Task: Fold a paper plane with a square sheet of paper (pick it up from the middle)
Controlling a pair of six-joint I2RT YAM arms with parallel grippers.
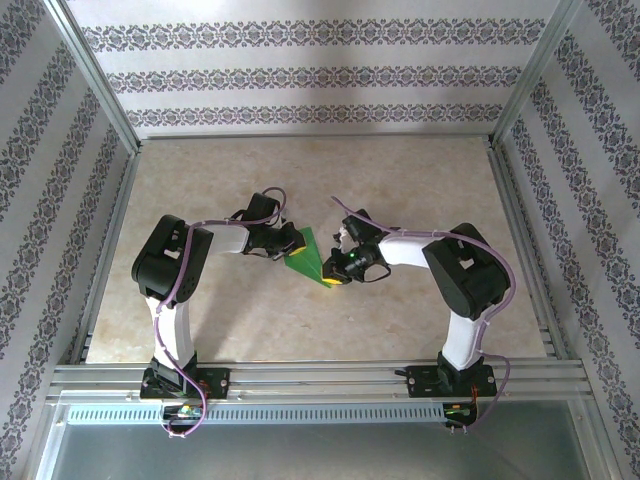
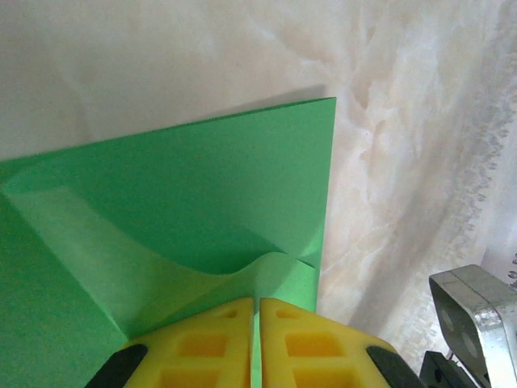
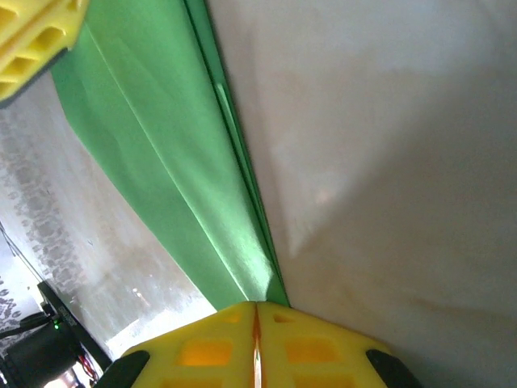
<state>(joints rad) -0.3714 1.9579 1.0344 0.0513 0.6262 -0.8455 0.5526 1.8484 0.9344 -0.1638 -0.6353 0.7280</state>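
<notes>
The bright green sheet of paper (image 1: 308, 255) is folded into a narrow pointed shape with layered flaps and lies between my two grippers on the table's middle. My left gripper (image 1: 292, 243) is shut on its left edge. In the left wrist view the yellow jaws (image 2: 258, 301) pinch a curled flap of the paper (image 2: 186, 202). My right gripper (image 1: 333, 272) is shut on the paper's lower end. In the right wrist view its jaws (image 3: 256, 305) close on the layered edge of the paper (image 3: 170, 162), and the left gripper's yellow fingers (image 3: 28, 36) show at the top left.
The beige marble-look table (image 1: 320, 180) is fenced by metal rails (image 1: 505, 200) and patterned walls. A metal bracket (image 2: 472, 315) of the right arm sits close at the lower right of the left wrist view. Both arm bases stand at the near edge.
</notes>
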